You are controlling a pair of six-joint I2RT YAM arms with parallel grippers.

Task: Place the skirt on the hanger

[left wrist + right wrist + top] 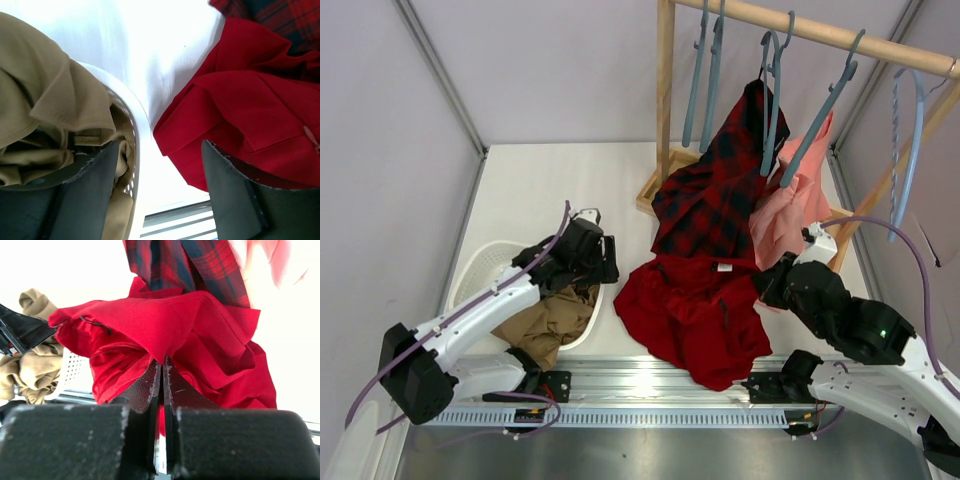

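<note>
The skirt (695, 310) lies in a crumpled red heap on the counter (550, 190), with its lower edge spilling toward the metal rails at the near side and its top edge tucked right against the hem of the plaid garment (720, 190) hanging above it.

The right tool (161, 365) is pinched almost shut on a raised fold of the red cloth, and it's only a thin bite of fabric. That's the first worry: the whole weight of the skirt will hang off that small fold, and a quick lift could pull it free.

The left tool (160, 150) is spread wide and holding nothing. One finger sits over the white basket (480, 265) with its tan garment (545, 325), the other just over the skirt's edge. If it closes from there it could grab the basket rim or the tan cloth instead of red.

Next risk is overhead. The free hanger (698, 80) hangs on the wooden rail (820, 35) just beside the plaid garment, with the pink garment (790, 200) a little further along. A rising skirt could drag the plaid hem with it or knock that piece off its own hanger. And the free hanger swings loose on its hook, so a nudge may push it away rather than thread it.
</note>
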